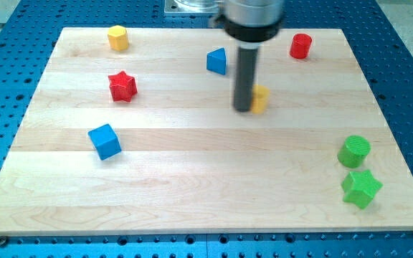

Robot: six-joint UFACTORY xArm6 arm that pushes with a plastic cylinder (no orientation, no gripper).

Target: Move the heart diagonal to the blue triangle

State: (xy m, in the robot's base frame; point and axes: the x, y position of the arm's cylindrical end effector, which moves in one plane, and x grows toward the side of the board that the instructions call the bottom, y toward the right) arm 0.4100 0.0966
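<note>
Heart block (yellow, mostly hidden, shape hard to confirm) sits touching the right side of my tip, with the blue triangle up-left of it. No gripper to open or close here. Looks mid-push; next calls for small nudges.

A: Where is free room on the surface?

B: The wide middle and the near strip are free, from the blue cube at the left to the green cylinder and green star at the near right.

A: And what stands in the way far off?

B: The blue triangle is just left of the rod, and the yellow block touches my tip on its right side. The red star and yellow hexagon block the far left; the red cylinder blocks the far right.

A: Between the triangle and the red star?

B: An open lane.
</note>
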